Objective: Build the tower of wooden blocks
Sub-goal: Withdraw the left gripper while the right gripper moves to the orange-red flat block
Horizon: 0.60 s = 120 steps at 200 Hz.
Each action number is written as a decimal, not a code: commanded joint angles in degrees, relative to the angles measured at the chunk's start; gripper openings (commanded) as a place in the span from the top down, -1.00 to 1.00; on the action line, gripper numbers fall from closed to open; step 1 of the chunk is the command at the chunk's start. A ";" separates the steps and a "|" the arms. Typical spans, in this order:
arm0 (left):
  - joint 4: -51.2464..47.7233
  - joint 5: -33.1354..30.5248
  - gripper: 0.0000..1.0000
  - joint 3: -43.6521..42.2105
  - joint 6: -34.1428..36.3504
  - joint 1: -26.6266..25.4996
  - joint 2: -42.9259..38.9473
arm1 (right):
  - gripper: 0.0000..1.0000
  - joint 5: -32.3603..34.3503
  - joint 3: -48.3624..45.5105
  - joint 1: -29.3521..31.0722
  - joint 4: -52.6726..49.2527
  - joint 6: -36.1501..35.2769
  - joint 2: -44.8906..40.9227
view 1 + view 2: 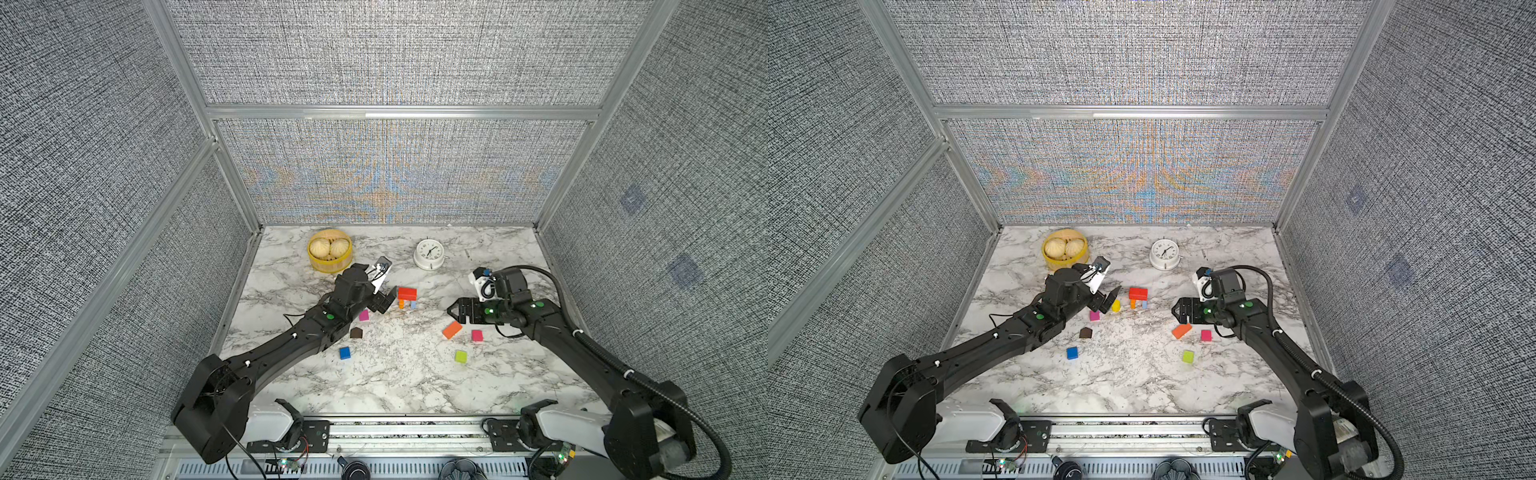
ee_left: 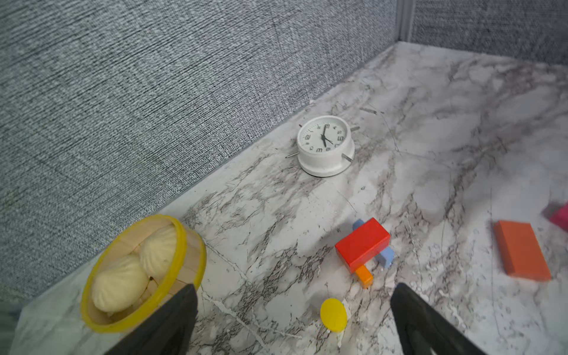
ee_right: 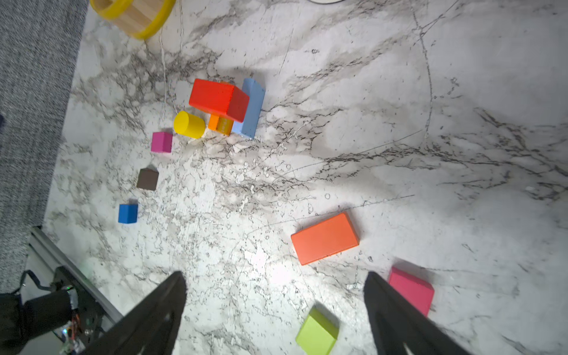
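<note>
The tower [image 1: 407, 293] [image 1: 1138, 293] is a red brick resting on an orange and a light-blue leg. My left gripper [image 1: 386, 301] [image 2: 294, 289] hangs open just left of it, with a yellow cylinder [image 2: 333, 314] [image 1: 1116, 306] standing free on the table below its fingers. Near that arm lie a pink cube [image 1: 364, 315], a brown house piece [image 1: 356, 332] and a blue cube [image 1: 344, 353]. My right gripper [image 1: 453, 309] [image 3: 275, 275] is open and empty above the orange brick [image 1: 452, 329] [image 3: 325, 238], close to a second pink cube [image 3: 412, 290] and a green cube [image 3: 317, 333].
A yellow steamer basket [image 1: 330, 251] with buns stands at the back left, just behind my left wrist. A white alarm clock [image 1: 429, 253] lies at the back centre. Grey fabric walls close in the marble table [image 1: 395, 386] on three sides.
</note>
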 commanded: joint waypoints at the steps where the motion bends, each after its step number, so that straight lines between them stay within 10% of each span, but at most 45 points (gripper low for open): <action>1: 2.41 -8.48 -0.98 -0.03 -13.91 0.17 0.50 | -0.84 5.39 1.90 2.17 -6.71 -4.10 1.95; 45: 7.17 -10.75 -0.97 -8.74 -26.40 0.18 -4.51 | -0.77 10.65 5.98 6.00 -10.99 -7.03 8.91; 120: 26.60 -16.22 -0.97 -21.29 -26.57 0.20 1.38 | -0.78 22.04 16.79 11.67 -24.37 -13.28 21.79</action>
